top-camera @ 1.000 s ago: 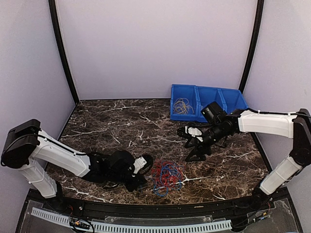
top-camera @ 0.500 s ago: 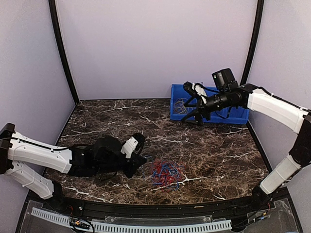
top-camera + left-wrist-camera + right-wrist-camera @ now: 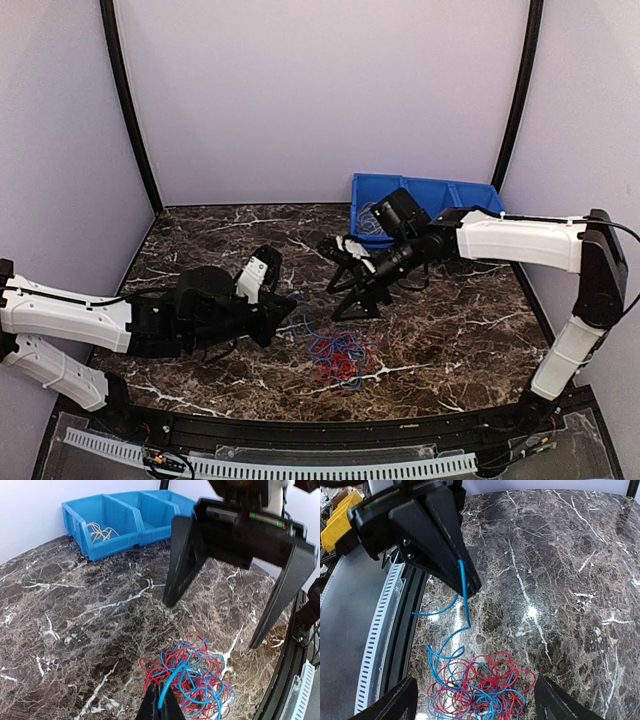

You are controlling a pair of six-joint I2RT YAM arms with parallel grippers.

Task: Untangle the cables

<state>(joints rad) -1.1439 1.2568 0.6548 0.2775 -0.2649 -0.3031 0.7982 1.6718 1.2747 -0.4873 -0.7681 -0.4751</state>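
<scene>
Two jaws to manage. Your left gripper [image 3: 160, 704] is pinched closed on one blue wire strand [image 3: 464, 592], which runs from its tips down into the red-and-blue wire tangle [image 3: 192, 682]. That tangle lies on the dark marble table [image 3: 220, 250], near the front edge, between the two arms. Your right gripper [image 3: 345, 297] hangs spread wide, holding nothing, just above and behind the pile.

Likely step: draw the blue strand free. Lift slowly along the strand's own run, away from the pile, and watch whether red loops rise with it. If they do, bring the right gripper down to pin the red bundle low, well clear of the left tips, then pull apart. Don't yank: thin wire probably snags and drags the whole clump.

The blue plastic three-compartment bin [image 3: 432, 186] sits at the back right, with yellow wire loops [image 3: 100, 530] in its left-end compartment. That is probably where freed strands go.
</scene>
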